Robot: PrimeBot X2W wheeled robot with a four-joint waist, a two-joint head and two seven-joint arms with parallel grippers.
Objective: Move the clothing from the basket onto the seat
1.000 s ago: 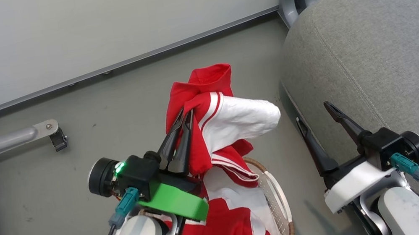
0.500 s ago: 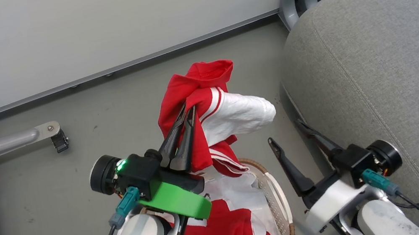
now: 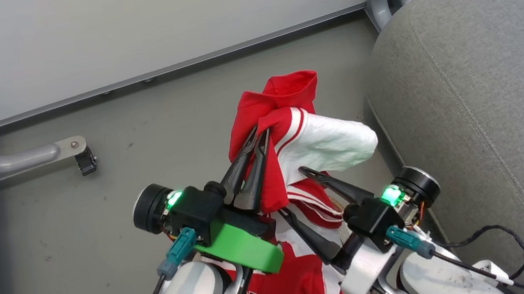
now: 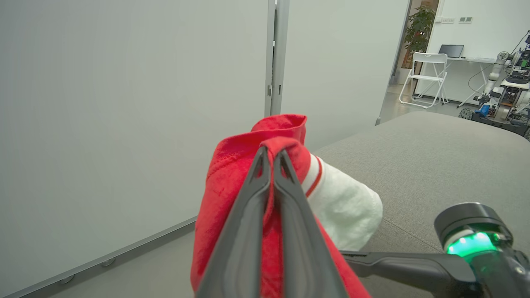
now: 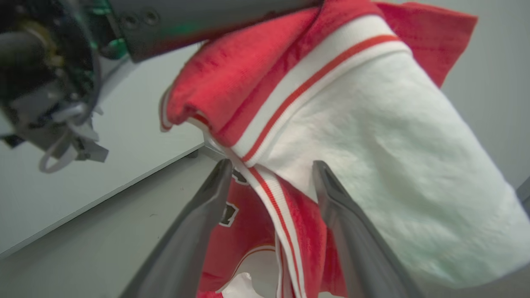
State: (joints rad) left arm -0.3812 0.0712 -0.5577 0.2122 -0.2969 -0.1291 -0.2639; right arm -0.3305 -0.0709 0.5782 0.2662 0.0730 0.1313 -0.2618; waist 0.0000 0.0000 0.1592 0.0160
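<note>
The left gripper (image 3: pixel 261 133) is clamped on a fold of the clothing (image 3: pixel 287 105). The grey seat (image 3: pixel 497 91) lies at right. The red-and-white clothing hangs raised just beside its left edge. The right gripper (image 3: pixel 292 191) stands spread, straddling a striped hem.

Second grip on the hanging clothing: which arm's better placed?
Right, likely. The right gripper is open, fingers straddling the striped hem of the clothing; the left gripper is shut on its top fold.
</note>
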